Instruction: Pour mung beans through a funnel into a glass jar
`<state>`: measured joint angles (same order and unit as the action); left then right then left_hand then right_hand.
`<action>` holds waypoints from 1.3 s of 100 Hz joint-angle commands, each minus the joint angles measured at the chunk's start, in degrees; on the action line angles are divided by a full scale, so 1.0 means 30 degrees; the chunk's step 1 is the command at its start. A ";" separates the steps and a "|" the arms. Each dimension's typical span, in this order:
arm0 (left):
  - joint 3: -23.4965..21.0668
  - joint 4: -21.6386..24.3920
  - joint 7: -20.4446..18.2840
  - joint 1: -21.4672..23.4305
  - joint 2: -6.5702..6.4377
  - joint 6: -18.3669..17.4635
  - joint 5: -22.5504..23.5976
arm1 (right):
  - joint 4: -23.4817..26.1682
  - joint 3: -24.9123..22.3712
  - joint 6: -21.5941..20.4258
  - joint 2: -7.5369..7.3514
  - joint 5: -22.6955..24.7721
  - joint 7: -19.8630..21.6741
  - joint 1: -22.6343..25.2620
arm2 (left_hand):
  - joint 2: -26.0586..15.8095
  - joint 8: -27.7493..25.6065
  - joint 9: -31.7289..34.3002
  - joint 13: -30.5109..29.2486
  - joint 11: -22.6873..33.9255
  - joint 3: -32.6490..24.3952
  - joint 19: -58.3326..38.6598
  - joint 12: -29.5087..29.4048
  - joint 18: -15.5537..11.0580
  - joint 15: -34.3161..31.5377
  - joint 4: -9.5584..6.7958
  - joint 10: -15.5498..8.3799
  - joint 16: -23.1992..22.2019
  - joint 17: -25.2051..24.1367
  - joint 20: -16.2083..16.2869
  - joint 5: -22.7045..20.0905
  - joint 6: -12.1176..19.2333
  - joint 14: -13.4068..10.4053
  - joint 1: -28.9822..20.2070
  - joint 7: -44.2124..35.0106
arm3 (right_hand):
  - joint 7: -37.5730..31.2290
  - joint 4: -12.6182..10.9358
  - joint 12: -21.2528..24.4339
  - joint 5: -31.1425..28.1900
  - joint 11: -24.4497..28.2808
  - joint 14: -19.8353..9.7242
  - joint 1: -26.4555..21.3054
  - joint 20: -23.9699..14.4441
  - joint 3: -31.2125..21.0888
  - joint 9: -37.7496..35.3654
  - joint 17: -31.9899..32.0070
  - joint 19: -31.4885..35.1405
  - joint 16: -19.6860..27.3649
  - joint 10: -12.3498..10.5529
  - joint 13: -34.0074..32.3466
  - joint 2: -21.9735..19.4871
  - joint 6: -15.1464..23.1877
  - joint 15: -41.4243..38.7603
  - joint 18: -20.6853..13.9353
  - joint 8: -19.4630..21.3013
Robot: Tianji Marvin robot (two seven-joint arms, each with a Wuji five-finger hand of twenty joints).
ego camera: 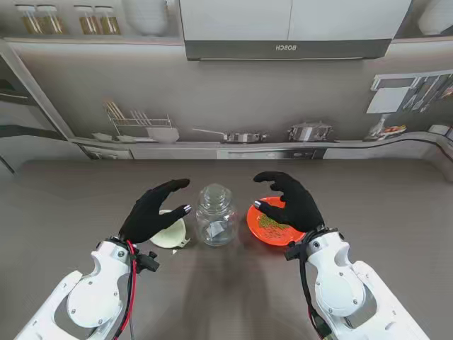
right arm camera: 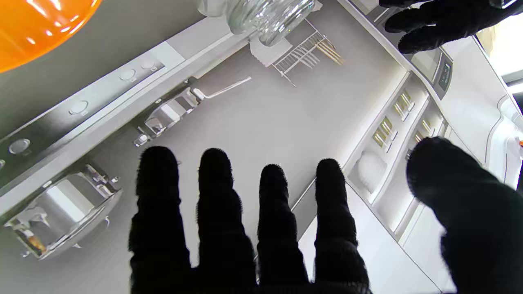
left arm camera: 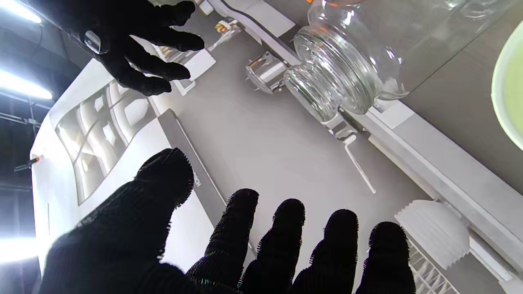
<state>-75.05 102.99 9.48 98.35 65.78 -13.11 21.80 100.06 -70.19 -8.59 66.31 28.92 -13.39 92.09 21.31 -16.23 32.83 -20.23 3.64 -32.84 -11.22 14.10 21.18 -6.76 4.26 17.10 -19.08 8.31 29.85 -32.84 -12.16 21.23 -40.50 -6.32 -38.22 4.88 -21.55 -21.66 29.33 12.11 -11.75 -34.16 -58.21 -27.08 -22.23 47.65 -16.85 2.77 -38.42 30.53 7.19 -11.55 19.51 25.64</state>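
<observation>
Our left hand (ego camera: 152,211) hovers over the pale yellow-green plastic funnel (ego camera: 170,234), fingers spread and holding nothing; the left wrist view shows all five gloved fingertips (left arm camera: 289,214) apart with only air between them. Our right hand (ego camera: 291,200) hangs over the orange round bowl (ego camera: 271,228) of green mung beans (ego camera: 269,224), fingers likewise released and empty. The clear glass jar (ego camera: 216,216) with its knobbed glass lid sits between the two, just beside the funnel on its left and the bowl on its right. The layout reads as deliberate: jar in the middle so each hand has its own item close by, funnel for the left, beans for the right.

The lid looks to be on the jar, so we judge nothing is poured yet, and the lid would have to come off before the funnel can seat in the mouth. The funnel lies on the grey-brown table (ego camera: 368,205), not in the jar.

Writing: "BOSCH" on the range hood (ego camera: 287,48) of the printed kitchen backdrop, shown upside down in the stand view. No label on the jar, bowl or funnel that we can read.
</observation>
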 commanded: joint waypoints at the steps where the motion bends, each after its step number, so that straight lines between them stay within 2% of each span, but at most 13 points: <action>1: -0.0008 0.0092 -0.0374 0.0011 0.0064 -0.0039 -0.0029 | 0.0186 0.0013 0.0025 0.0013 0.0067 0.0294 0.0160 | 0.0127 0.0013 -0.0307 0.0691 -0.0017 -0.0217 0.0259 -0.0075 -0.0601 0.0208 -0.0527 -0.0335 0.0168 -0.0315 -0.0104 0.0095 0.0137 -0.0433 0.0512 0.0116 | 0.0358 -0.0467 0.0031 0.0483 -0.0082 -0.0559 0.0390 -0.0302 0.0172 0.0620 0.0133 -0.0191 0.0045 -0.0402 0.0335 0.0017 0.0369 0.0129 -0.0448 0.0286; 40: -0.0028 0.0150 -0.0423 0.0056 0.0051 0.0053 0.0009 | 0.0320 0.0111 0.0085 -0.0046 0.0410 0.0371 0.0173 | 0.0055 0.0007 -0.0272 0.0694 -0.0018 -0.0139 0.0236 -0.0075 -0.0554 0.0219 -0.0522 -0.0344 0.0173 -0.0316 -0.0074 0.0052 0.0120 -0.0435 0.0542 0.0106 | 0.0408 -0.0425 0.0036 0.0525 -0.0106 -0.0564 0.0479 -0.0334 0.0358 0.0631 0.0126 -0.0179 0.0035 -0.0376 0.0328 0.0023 0.0426 0.0123 -0.0438 0.0280; 66: -0.0211 0.0263 -0.0319 0.0207 0.0069 0.0143 0.0070 | 0.0864 0.0624 0.1867 -0.0320 0.2377 0.0993 -0.0344 | 0.0061 0.0005 -0.0196 0.0664 0.0006 -0.0082 0.0188 -0.0064 -0.0524 0.0216 -0.0526 -0.0318 0.0168 -0.0338 0.0003 0.0032 0.0103 -0.0414 0.0530 0.0105 | 0.0788 -0.0441 0.0066 0.0518 -0.0351 -0.0631 0.0522 -0.0683 0.1720 0.0385 -0.0107 0.0357 -0.0267 -0.0522 -0.0116 0.0265 0.0836 -0.0240 -0.0671 0.0228; 97: -0.0293 0.0338 -0.0190 0.0265 0.0095 0.0227 0.0102 | 0.0099 0.2545 0.3787 -0.0593 0.4115 0.2525 -0.3367 | 0.0011 -0.0003 -0.0187 0.0607 -0.0002 -0.0040 0.0115 -0.0046 -0.0447 0.0161 -0.0526 -0.0257 0.0115 -0.0300 0.0111 -0.0039 0.0112 -0.0388 0.0526 0.0084 | 0.1270 -0.0674 -0.0381 0.0533 -0.0235 -0.0730 0.0277 -0.0929 0.3640 0.0548 -0.0421 0.0900 -0.0683 -0.0501 -0.0540 0.0427 0.1234 -0.0643 -0.0784 0.0696; 117: -0.0329 0.0379 -0.0181 0.0292 0.0106 0.0272 0.0033 | -0.1433 0.4306 0.4640 -0.0550 0.4161 0.3202 -0.5598 | 0.0012 -0.0004 -0.0158 0.0623 0.0003 -0.0032 0.0116 -0.0040 -0.0428 0.0171 -0.0532 -0.0271 0.0108 -0.0331 0.0155 -0.0072 0.0093 -0.0367 0.0519 0.0076 | 0.1375 -0.0976 -0.0610 0.0600 -0.0016 -0.0803 0.0054 -0.1093 0.4524 0.0754 -0.0721 0.1402 -0.0952 -0.0513 -0.0888 0.0495 0.1349 -0.1086 -0.0854 0.1026; 130: -0.0380 0.0396 -0.0146 0.0320 0.0110 0.0237 0.0060 | -0.2630 0.5618 0.4946 -0.0464 0.4089 0.3476 -0.7014 | 0.0009 -0.0002 -0.0137 0.0608 0.0006 -0.0022 0.0108 -0.0036 -0.0419 0.0173 -0.0535 -0.0209 0.0106 -0.0307 0.0182 -0.0034 0.0097 -0.0356 0.0506 0.0090 | 0.1443 -0.1282 -0.0925 0.0724 0.0353 -0.1049 0.0129 -0.1620 0.4689 0.1409 -0.1089 0.2594 -0.1647 -0.0534 -0.1229 0.1039 0.1943 -0.2166 -0.1185 0.1431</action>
<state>-76.03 103.74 9.83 99.05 65.82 -12.45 22.05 93.02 -54.04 6.04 64.15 41.11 -4.47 72.10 21.31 -16.23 32.83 -20.23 3.64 -32.84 -11.22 14.10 21.18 -6.76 4.26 17.10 -19.08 7.80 29.84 -33.06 -12.16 21.23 -40.50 -6.32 -35.22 3.06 -23.52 -21.64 29.38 10.57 -11.83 -37.12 -45.77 -25.55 -25.02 52.79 -20.16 2.64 -40.73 31.90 11.03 -15.92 18.46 27.84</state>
